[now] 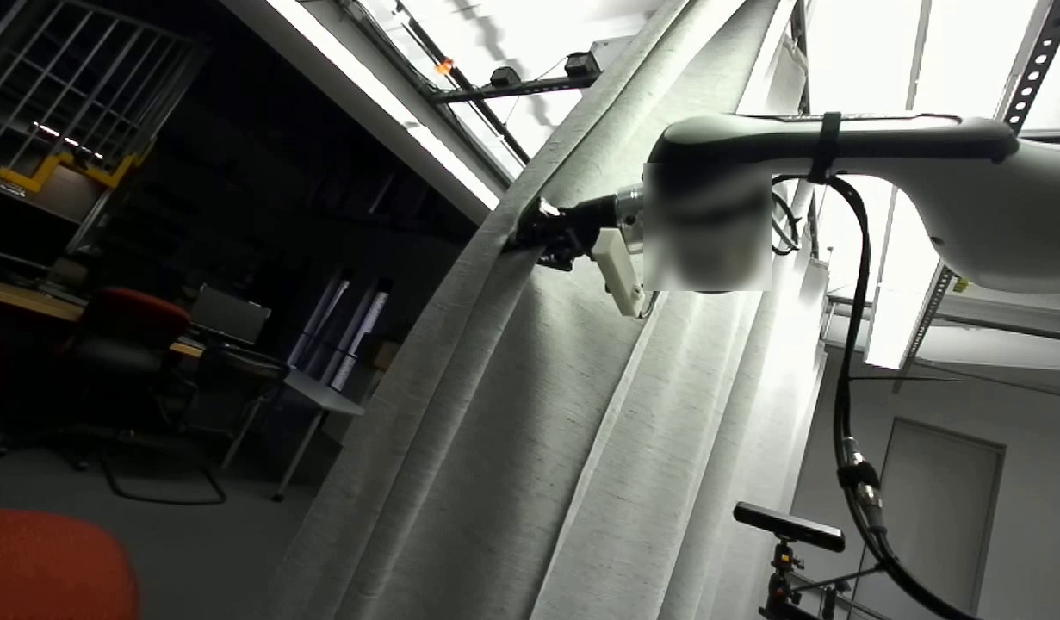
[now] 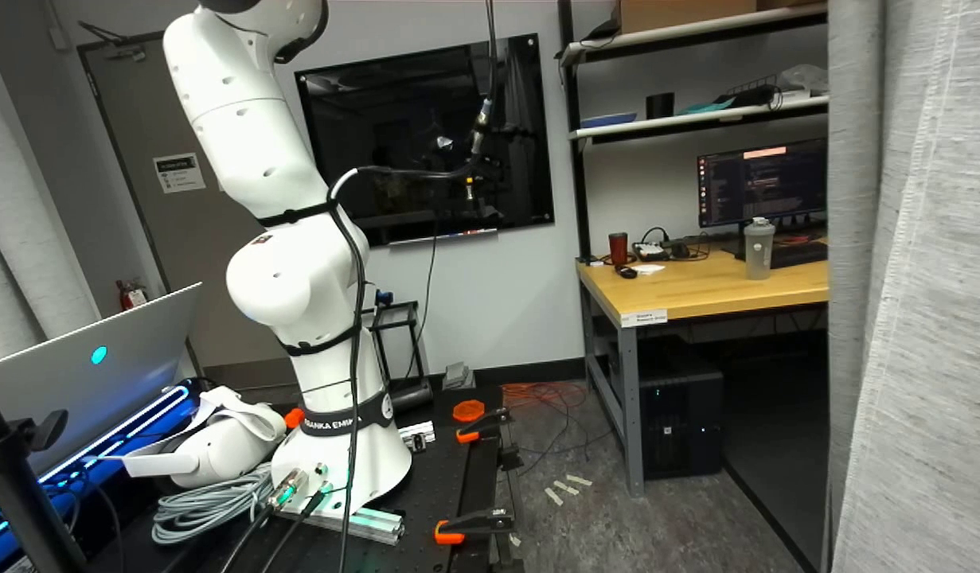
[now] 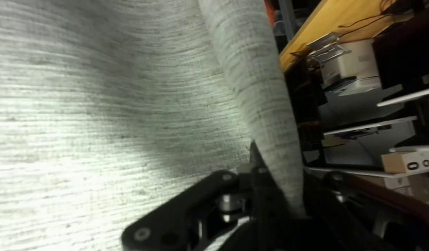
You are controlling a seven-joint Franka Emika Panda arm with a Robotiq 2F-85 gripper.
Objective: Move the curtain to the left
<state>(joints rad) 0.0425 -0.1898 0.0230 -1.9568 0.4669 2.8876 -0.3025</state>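
Fingers pinch the curtain near its edge — one fold clamped between them.

gry streaked curtain, blk gripper

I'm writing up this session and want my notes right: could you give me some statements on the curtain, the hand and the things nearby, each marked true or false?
1. The hand has a fold of the curtain between its fingers. True.
2. The curtain is bright red. False: it is pale grey-white.
3. In an exterior view, a bottle stands on the wooden desk. True.
4. A white headset lies beside the arm's base. True.
5. That desk bears only the bottle. False: a monitor and a red cup stand there too.
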